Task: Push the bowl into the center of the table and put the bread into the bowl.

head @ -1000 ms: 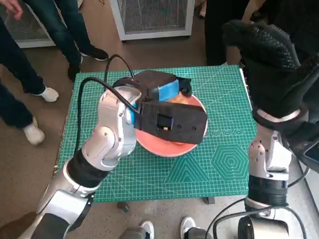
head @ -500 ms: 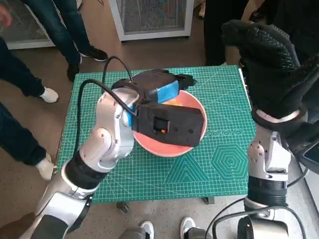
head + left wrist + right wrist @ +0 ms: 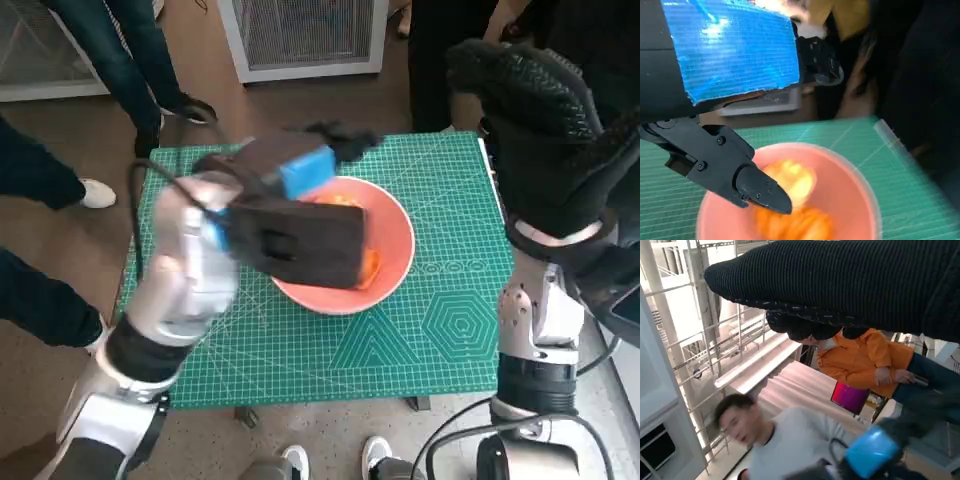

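Two breads (image 3: 790, 200) in bowl (image 3: 395, 250), under empty spread left hand (image 3: 300, 170).

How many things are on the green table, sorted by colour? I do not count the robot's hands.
Pink: 1, the bowl
Orange-yellow: 2, the pieces of bread lying inside the bowl; they are blurred
Total: 3

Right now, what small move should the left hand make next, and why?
Probably lift the left hand clear of the bowl. The bread already lies inside the bowl, the fingers hold nothing, and the bowl sits near the middle of the table.
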Controlling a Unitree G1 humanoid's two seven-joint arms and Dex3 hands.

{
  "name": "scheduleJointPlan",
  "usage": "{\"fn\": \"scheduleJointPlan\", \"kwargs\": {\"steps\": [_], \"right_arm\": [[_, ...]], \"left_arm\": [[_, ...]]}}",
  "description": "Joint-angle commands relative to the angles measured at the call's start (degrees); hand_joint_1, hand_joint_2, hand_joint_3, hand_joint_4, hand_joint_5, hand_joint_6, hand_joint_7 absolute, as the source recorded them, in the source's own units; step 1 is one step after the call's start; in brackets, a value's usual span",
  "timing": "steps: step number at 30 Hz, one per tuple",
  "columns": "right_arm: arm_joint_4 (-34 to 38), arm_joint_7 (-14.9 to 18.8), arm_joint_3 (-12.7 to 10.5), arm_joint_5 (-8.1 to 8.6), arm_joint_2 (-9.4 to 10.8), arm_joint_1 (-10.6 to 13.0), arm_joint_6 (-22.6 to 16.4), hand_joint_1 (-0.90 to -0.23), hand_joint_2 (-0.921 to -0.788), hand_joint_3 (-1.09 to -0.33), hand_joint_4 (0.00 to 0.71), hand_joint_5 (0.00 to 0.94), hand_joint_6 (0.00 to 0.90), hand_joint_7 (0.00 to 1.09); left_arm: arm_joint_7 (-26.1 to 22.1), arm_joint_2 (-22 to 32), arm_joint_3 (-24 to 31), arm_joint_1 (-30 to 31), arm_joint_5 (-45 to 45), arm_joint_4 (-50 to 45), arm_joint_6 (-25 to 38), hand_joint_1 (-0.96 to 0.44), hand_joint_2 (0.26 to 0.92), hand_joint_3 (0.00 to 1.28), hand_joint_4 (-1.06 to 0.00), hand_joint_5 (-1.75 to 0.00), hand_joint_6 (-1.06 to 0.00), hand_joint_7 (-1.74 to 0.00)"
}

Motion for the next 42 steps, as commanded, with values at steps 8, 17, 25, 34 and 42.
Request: {"fn": "scheduleJointPlan", "kwargs": {"steps": [8,17,25,34,42], "right_arm": [[1.12,0.16,0.01,0.24,-0.42,-0.58,0.85,-0.67,-0.921,-0.716,0.317,0.0,0.245,0.39],[1.52,0.05,0.04,0.35,-0.13,-1.58,1.35,-0.667,-0.921,-0.708,0.317,0.001,0.244,0.39],[1.94,-0.48,0.13,-0.57,0.0,-2.19,0.89,-0.648,-0.921,-0.712,0.319,0.002,0.243,0.39],[2.51,-1.73,0.36,-2.0,-0.24,-2.74,0.87,-0.643,-0.921,-0.722,0.322,0.003,0.241,0.39],[2.39,-2.82,0.46,-3.08,-0.34,-2.84,1.08,-0.643,-0.921,-0.724,0.322,0.002,0.239,0.4]], "left_arm": [[19.48,-5.76,17.17,9.09,-22.11,5.19,-22.64,-0.62,0.909,0.08,-0.03,0.0,-0.1,-0.18],[28.61,-10.79,20.22,15.23,-28.63,-0.52,-26.13,-0.69,0.921,0.3,-0.06,-0.01,-0.08,-0.21],[32.35,-12.5,20.39,19.35,-30.88,-4.89,-25.9,-0.72,0.921,0.37,-0.07,-0.01,-0.06,-0.22],[35.1,-14.61,20.11,22.13,-32.61,-6.04,-27.05,-0.76,0.921,0.39,-0.07,-0.01,-0.06,-0.22],[37.1,-16.44,19.73,23.51,-33.14,-5.86,-28.11,-0.78,0.921,0.39,-0.1,-0.02,-0.07,-0.22]]}}
